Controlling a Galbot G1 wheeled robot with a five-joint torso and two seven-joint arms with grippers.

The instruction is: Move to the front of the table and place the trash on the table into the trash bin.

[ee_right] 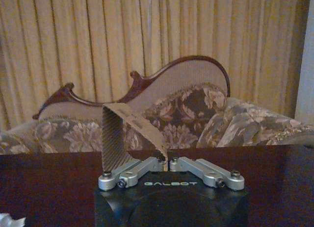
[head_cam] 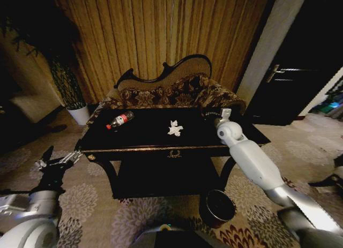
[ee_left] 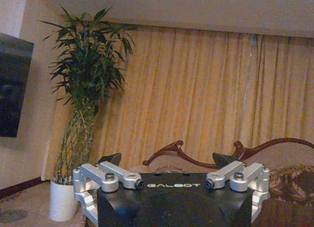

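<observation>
Trash still on the counter point(head_cam: 102, 143): clear bottle point(head_cam: 119, 120) with red label lying on its side toward the far left; crumpled white paper wad point(head_cam: 174, 128) near the middle, well apart from the bottle. Tan ribbed scrap point(ee_right: 121, 136) off the surface, pinched upright in the right gripper point(ee_right: 164, 159), fingers clenched on its lower edge. Right gripper point(head_cam: 224, 115) raised over the far right part of the counter, arm stretched across the near right corner. Trash bin point(head_cam: 217, 207) on the carpet by the counter's near right leg, below that arm. Left gripper point(head_cam: 56, 161) raised beside the counter's near left corner, not touching it; fingers point(ee_left: 110, 159) spread wide, grasping nothing. Patterned sofa point(head_cam: 166, 92) just behind the counter, white plant pot point(head_cam: 80, 114) to the far left.
</observation>
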